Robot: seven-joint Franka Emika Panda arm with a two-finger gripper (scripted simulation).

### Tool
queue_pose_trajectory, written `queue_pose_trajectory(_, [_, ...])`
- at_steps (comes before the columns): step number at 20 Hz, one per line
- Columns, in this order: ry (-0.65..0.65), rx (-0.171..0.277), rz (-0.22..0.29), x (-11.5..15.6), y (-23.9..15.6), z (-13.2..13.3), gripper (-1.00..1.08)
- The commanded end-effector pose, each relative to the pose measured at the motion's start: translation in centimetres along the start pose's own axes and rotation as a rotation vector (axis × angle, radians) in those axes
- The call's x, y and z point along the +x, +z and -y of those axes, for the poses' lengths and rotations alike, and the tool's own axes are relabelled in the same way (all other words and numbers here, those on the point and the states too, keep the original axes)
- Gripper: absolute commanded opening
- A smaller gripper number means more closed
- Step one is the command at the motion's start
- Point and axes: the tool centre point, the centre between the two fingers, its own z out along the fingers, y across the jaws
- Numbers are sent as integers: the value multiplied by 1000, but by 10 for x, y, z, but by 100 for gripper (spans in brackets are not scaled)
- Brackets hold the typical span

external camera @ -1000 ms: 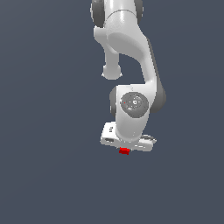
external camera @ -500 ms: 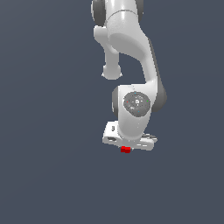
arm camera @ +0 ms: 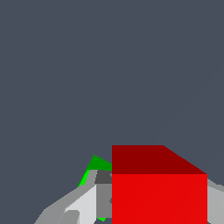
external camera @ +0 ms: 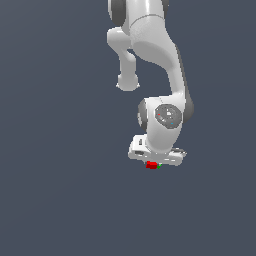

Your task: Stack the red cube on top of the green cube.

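Note:
My gripper [external camera: 153, 163] hangs below the white arm and is shut on the red cube [external camera: 151, 165], which shows just under the hand. In the wrist view the red cube [arm camera: 158, 192] fills the space between my fingers [arm camera: 85, 204]. The green cube [external camera: 159, 166] is only a small speck right next to the red cube on the exterior view's right. In the wrist view the green cube [arm camera: 99, 163] is mostly hidden behind one finger and the red cube. I cannot tell whether the two cubes touch.
A plain dark grey-blue floor [external camera: 60, 200] spreads all around. The white arm's wrist and elbow [external camera: 167, 117] rise above the gripper. No other objects show.
My gripper has moved toward the exterior view's right and slightly up in the picture, with the red cube in it. The green speck now shows beside the red cube.

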Motion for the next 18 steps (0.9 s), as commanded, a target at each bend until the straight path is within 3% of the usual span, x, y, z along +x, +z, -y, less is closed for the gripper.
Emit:
queue_pose_trajectory(1, [0,0,-1,-12,8,11,-100])
queue_pose_trajectory(13, [0,0,0,-40,28,37,-100])
queue_pose_trajectory(14, [0,0,0,-40,28,37,100])
queue_pose_trajectory(18, [0,0,0,-40,28,37,100])
